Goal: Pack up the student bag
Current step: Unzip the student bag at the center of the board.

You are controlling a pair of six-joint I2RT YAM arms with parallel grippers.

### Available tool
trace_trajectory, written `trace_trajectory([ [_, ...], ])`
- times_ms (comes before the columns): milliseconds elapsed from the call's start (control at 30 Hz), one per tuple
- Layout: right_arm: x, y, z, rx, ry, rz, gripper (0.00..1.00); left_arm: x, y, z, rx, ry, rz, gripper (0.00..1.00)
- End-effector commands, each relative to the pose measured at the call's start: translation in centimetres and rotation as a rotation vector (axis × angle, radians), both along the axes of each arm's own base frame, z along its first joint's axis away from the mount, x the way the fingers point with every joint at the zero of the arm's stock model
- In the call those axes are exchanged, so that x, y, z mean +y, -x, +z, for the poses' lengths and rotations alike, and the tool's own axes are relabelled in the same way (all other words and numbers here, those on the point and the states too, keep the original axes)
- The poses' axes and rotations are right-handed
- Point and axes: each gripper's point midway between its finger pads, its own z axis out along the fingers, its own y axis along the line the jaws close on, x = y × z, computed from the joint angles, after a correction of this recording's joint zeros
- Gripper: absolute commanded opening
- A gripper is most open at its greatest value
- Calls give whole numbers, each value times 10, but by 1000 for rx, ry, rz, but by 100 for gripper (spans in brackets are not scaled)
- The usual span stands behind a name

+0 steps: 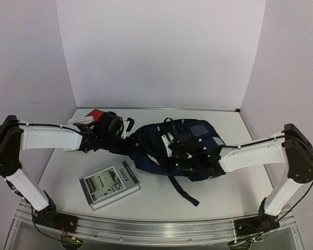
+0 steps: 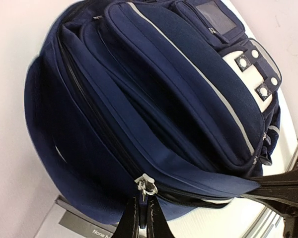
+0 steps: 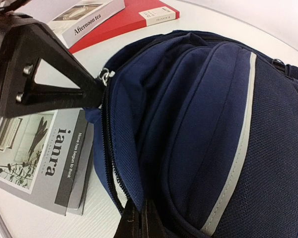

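Bag (image 1: 182, 148) lies on its back on the counter (image 1: 224, 192), a little right of centre, with its main zip mostly shut. Left jaws are closed on the zip pull (image 2: 146, 186). Right jaws are closed on the bag's fabric lip beside the zip track.

As I judge it, the risk is that both pinches are shallow. If the pull or the lip slides out, the zip will not run. The whole bag may then drag toward the left arm and shove the grey book (image 1: 109, 186) just beside it. The teeth could also bite the lining.

The grey book's cover reads "ianra", with "None has begun to think" on its dark band. A white book (image 3: 87, 22) farther off reads "Afternoon tea". It sits partly on a red book (image 3: 134, 17) whose label is too small to read. No brand shows on the bag.
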Motion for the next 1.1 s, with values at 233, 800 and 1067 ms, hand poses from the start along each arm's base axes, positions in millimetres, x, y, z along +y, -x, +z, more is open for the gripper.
trace_trajectory([
  [233, -59, 30, 28, 72, -77, -86, 0, 75, -87, 7, -94, -95, 196, 0],
  [800, -5, 9, 79, 34, -161, -49, 63, 5, -9, 46, -116, 208, -215, 0],
  [1067, 37, -6, 44, 75, -97, -8, 60, -4, 2, 53, -137, 207, -216, 0],
])
